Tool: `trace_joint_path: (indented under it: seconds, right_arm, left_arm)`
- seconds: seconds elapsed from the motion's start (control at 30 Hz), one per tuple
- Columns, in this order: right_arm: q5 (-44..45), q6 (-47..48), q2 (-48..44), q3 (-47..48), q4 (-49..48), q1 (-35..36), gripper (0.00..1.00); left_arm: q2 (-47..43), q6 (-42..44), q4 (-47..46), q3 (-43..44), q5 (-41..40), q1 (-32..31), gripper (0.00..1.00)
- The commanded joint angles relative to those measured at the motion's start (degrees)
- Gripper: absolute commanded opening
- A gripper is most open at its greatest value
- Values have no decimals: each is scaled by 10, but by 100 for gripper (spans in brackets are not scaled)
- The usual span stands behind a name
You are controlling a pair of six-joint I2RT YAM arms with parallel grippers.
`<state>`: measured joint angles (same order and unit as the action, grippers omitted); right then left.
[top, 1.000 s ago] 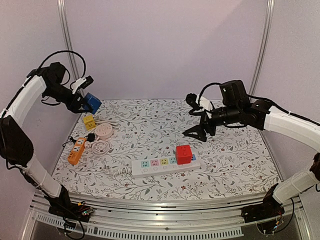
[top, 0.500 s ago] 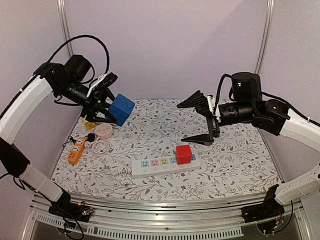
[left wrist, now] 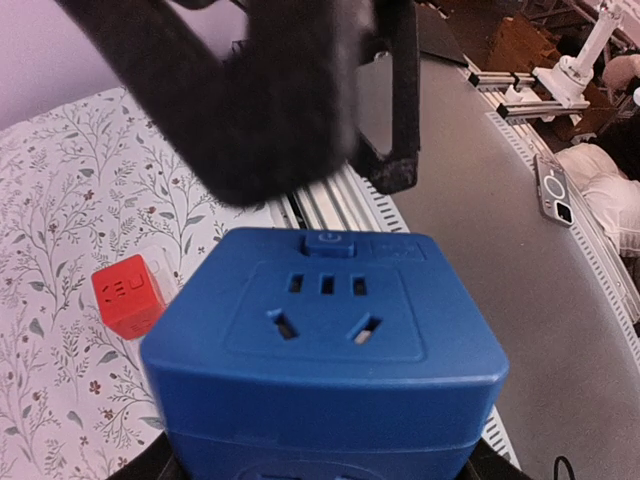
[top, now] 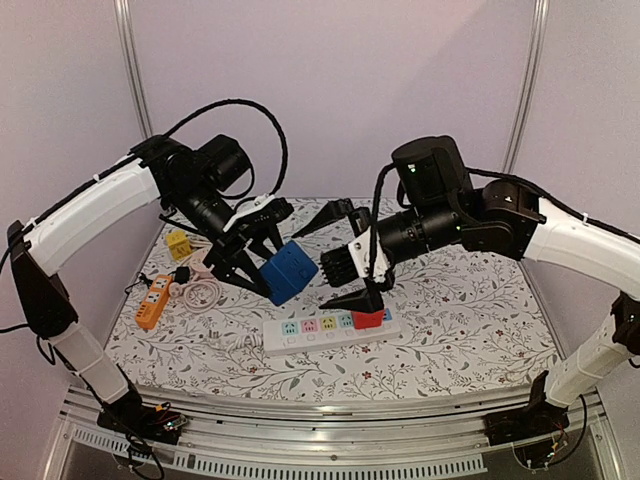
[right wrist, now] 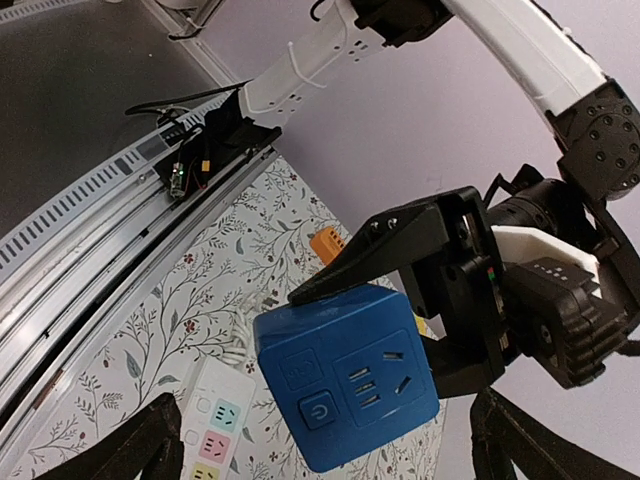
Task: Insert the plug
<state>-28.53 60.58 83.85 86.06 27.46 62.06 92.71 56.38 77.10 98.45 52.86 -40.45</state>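
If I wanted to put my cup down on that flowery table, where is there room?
The table is bare on its right, from the white power strip and its red cube outward. The left is crowded: yellow cube, orange strip, coiled cable. The blue cube hangs over the middle.
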Motion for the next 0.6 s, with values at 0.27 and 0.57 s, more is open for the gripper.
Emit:
trace_joint_path:
  seconds: [0.27, 0.57]
  right_arm:
    - [112, 128, 65, 42, 50, 44, 99]
    - [121, 132, 84, 54, 49, 44, 99]
  left_arm:
    - [6, -6, 160, -16, -4, -42, 0]
    - [10, -4, 158, -14, -4, -44, 0]
